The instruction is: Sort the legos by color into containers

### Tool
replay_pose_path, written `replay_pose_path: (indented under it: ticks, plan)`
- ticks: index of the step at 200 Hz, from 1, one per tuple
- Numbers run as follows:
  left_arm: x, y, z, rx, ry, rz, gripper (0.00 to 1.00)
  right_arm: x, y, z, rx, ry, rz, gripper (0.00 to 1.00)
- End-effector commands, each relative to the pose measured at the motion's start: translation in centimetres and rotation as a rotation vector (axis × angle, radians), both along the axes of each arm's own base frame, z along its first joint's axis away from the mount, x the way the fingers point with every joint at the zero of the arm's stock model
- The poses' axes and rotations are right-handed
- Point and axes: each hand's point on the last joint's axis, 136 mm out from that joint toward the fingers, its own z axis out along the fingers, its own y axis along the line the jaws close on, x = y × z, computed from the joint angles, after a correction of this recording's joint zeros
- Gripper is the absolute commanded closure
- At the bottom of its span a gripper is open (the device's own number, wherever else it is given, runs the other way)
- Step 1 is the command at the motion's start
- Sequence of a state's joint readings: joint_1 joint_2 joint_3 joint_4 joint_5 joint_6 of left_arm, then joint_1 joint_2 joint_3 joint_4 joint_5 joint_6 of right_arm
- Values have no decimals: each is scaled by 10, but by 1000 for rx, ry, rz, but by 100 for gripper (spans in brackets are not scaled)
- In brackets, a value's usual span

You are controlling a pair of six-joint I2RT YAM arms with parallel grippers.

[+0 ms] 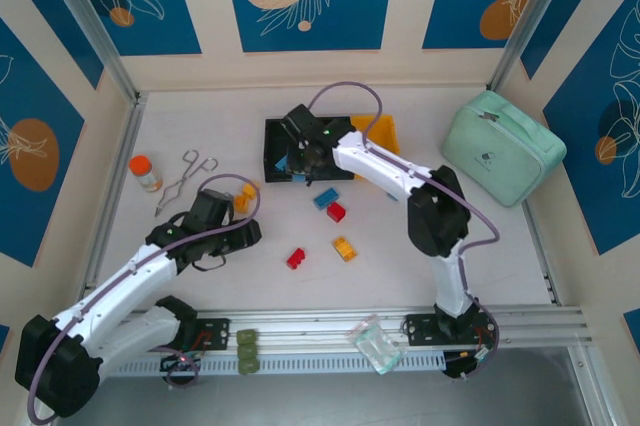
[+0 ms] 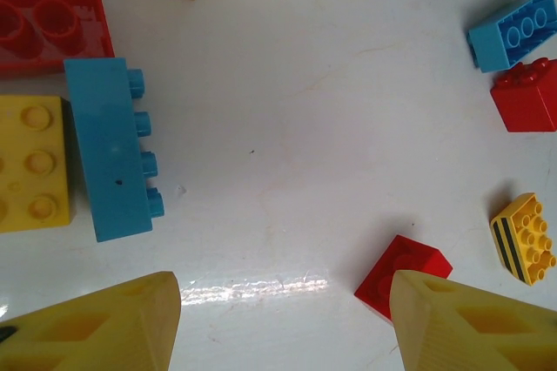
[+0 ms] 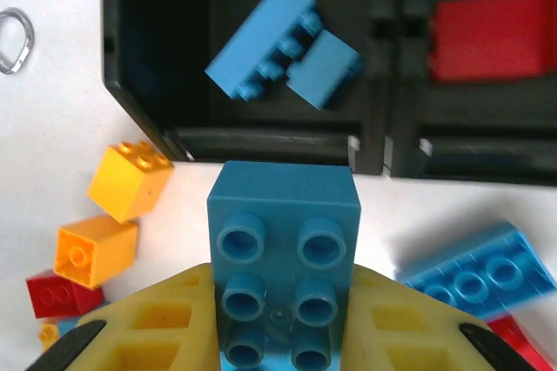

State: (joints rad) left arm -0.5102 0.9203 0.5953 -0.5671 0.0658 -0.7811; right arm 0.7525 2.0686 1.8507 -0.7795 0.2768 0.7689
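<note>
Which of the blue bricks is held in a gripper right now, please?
The rectangular blue brick clamped by the right gripper, studs facing the camera; two others lie loose in the black bin, another on the table.

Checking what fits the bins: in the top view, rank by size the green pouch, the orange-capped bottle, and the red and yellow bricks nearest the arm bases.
Largest: green pouch.
Next: orange-capped bottle.
Smallest: red brick and yellow brick, about alike, so unranked.
</note>
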Motion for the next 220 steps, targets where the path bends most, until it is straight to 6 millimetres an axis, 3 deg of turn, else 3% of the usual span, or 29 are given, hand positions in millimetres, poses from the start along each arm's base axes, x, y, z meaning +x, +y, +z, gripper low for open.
replay_pose_path:
  ticks: [1, 49, 93, 138, 169, 220]
  plan:
    - [-6, 8, -5, 12, 21, 25, 36, 12, 10, -3, 9, 41, 41, 71]
    - [-10, 13, -5, 12, 20, 34, 35, 52, 33, -17, 92, 108, 14, 70]
    - [-13, 14, -7, 9, 25, 34, 35, 75, 40, -28, 125, 127, -7, 68]
    - [-13, 14, -9, 7, 29, 34, 36, 81, 50, -35, 157, 123, 14, 64]
    - [-13, 13, -8, 2, 27, 36, 35, 81, 50, -32, 154, 113, 16, 55]
    - [-11, 14, -7, 9, 23, 40, 35, 77, 45, -6, 131, 59, 29, 52]
